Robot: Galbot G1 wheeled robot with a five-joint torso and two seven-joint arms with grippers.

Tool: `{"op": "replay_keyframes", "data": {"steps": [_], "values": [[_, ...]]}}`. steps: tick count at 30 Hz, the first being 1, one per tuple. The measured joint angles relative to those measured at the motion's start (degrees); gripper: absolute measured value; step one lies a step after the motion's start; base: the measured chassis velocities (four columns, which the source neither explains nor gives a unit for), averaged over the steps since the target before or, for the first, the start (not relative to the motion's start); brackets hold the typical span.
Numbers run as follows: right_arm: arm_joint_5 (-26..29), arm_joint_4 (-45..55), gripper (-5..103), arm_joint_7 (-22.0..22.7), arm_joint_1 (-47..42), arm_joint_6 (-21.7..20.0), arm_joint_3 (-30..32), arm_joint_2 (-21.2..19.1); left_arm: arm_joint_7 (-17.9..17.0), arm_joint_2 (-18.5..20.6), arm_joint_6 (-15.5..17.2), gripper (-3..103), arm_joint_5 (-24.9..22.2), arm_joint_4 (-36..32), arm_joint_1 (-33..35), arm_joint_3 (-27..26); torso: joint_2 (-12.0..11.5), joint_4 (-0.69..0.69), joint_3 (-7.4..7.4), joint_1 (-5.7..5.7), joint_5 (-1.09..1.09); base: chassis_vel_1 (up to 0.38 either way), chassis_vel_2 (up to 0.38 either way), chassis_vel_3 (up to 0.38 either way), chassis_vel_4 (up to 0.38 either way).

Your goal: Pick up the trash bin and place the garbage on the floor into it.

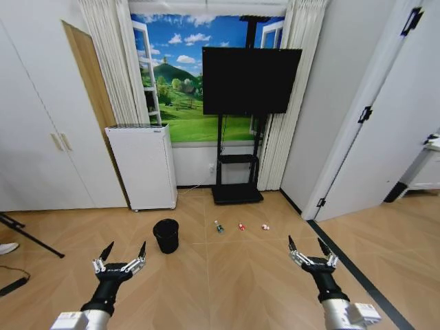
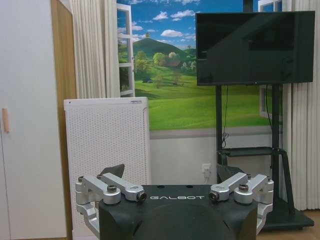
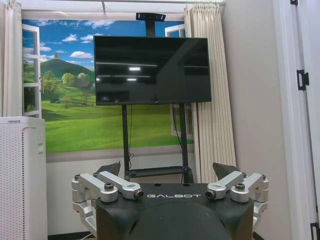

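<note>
1. Where the floor (image 1: 227,275) meets the back wall, a white appliance (image 1: 142,165) stands on the robot's left and a black television (image 1: 250,80) on a dark stand (image 1: 236,180) stands to its right, in front of a landscape mural (image 1: 180,82) framed by curtains (image 1: 110,62).
2. White cupboard doors (image 1: 34,137) fill the left wall, and a white door (image 1: 392,130) sits on the right, with a dark strip (image 1: 350,265) running along the floor below it.
3. One bin (image 1: 166,236), small, round and black, stands on the wood in front of the appliance, apart from it.
4. Three pieces of garbage lie in a row to the right of the bin, in front of the television stand: a bottle (image 1: 218,227) nearest the bin, then a red packet (image 1: 241,226), then a small white-and-red scrap (image 1: 265,226). Each lies apart from the others.
5. Bare floor lies between the robot and these things; nothing blocks the way to them.
6. Both arms reach forward and low at the near edge of the head view. The left gripper (image 1: 122,256) hovers above the floor, nearer the robot than the bin, its fingers spread apart and holding nothing.
7. The right gripper (image 1: 308,249) hovers at a similar height on the other side, well short of the garbage, its fingers likewise spread and holding nothing.
</note>
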Motion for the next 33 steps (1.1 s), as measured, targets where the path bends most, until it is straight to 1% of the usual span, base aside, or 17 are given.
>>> {"op": "replay_keyframes", "data": {"steps": [3,7,9,11,13,15,16,18,19,21,22,24,25,27,29,30,33], "values": [[0.0,-0.2,100,0.0,0.1,0.0,-0.1,0.0,0.0,0.1,0.0,100,0.0,0.0,0.1,0.0,0.0,0.01,0.01,0.0,0.06,-0.3,0.251,0.279,-0.241],[0.0,-0.3,100,0.0,0.2,0.1,-0.3,-0.2,0.0,0.2,0.1,100,0.0,0.0,0.2,-0.1,0.0,0.0,0.01,0.01,-0.01,-0.321,0.27,0.322,-0.284],[0.0,-0.4,100,0.0,0.2,0.2,-0.3,-0.5,0.0,0.1,0.1,100,0.0,0.0,0.2,-0.1,0.0,0.01,0.0,0.0,0.06,-0.339,0.3,0.361,-0.324],[-0.1,-0.6,100,0.0,0.2,0.5,-0.3,-1.0,0.0,0.1,0.1,100,0.0,0.2,0.2,0.0,0.0,0.01,0.01,0.02,-0.03,-0.375,0.336,0.37,-0.342],[-0.1,-0.7,100,0.0,0.2,0.5,-0.3,-1.1,0.0,0.1,0.1,100,0.0,0.3,0.2,0.0,0.0,-0.01,0.01,0.02,-0.01,-0.355,0.375,0.373,-0.359],[-0.1,-0.8,100,0.0,0.2,0.5,-0.3,-1.3,-0.1,0.0,0.1,100,0.1,0.4,0.2,0.0,0.0,0.01,0.01,0.01,0.08,-0.38,0.375,0.429,-0.364],[-0.1,-0.9,100,-0.1,0.2,0.6,-0.3,-1.4,-0.1,0.0,0.1,100,0.1,0.6,0.2,0.0,0.0,0.01,0.0,0.01,-0.02,-0.414,0.345,0.408,-0.33],[-0.1,-1.0,100,-0.2,0.3,0.6,-0.3,-1.4,-0.1,0.0,0.1,100,0.1,0.7,0.1,0.0,0.0,0.0,0.01,0.03,-0.05,-0.378,0.303,0.408,-0.33],[-0.1,-1.1,100,-0.4,0.4,0.7,-0.3,-1.4,-0.1,0.0,0.1,100,0.1,0.7,0.1,0.0,0.0,0.0,0.01,0.02,0.06,-0.378,0.337,0.383,-0.321],[-0.3,-1.2,100,-0.7,0.5,0.7,-0.3,-1.4,-0.1,0.0,0.1,100,0.0,0.8,0.0,-0.1,0.0,0.01,0.01,0.01,0.09,-0.363,0.337,0.38,-0.328],[-0.7,-1.3,100,-1.1,0.6,0.7,-0.3,-1.4,-0.2,0.0,0.2,100,0.0,0.9,0.0,-0.2,0.0,-0.01,0.0,0.02,-0.09,-0.368,0.338,0.38,-0.326],[-0.7,-1.3,100,-1.3,0.6,0.7,-0.3,-1.4,-0.2,0.0,0.2,100,0.0,0.9,0.0,-0.2,0.0,0.0,0.01,0.02,-0.04,-0.368,0.302,0.335,-0.326],[-0.7,-1.5,100,-1.3,0.7,0.7,-0.3,-1.5,-0.2,0.0,0.2,100,0.0,0.9,-0.1,-0.2,0.0,0.0,0.01,0.02,0.11,-0.305,0.302,0.285,-0.305],[-0.5,-1.6,100,-1.3,0.8,0.7,-0.4,-1.5,-0.2,-0.1,0.2,100,-0.1,1.0,-0.1,-0.3,0.0,0.0,0.02,0.05,-0.04,-0.211,0.221,0.226,-0.219],[-0.4,-1.7,100,-1.3,0.8,0.7,-0.4,-1.5,-0.2,-0.1,0.2,100,-0.1,1.0,-0.1,-0.3,0.0,0.0,0.01,0.03,-0.03,-0.202,0.183,0.197,-0.209],[-0.3,-1.8,100,-1.3,0.8,0.9,-0.4,-1.5,-0.2,-0.2,0.2,100,-0.1,1.0,-0.1,-0.3,0.0,-0.01,0.0,0.0,0.05,-0.136,0.19,0.142,-0.148],[-0.2,-1.9,100,-1.3,0.8,1.0,-0.4,-1.5,-0.3,-0.2,0.2,100,-0.1,1.0,-0.1,-0.3,0.0,0.0,-0.01,-0.04,0.0,-0.141,0.151,0.141,-0.153]]}}
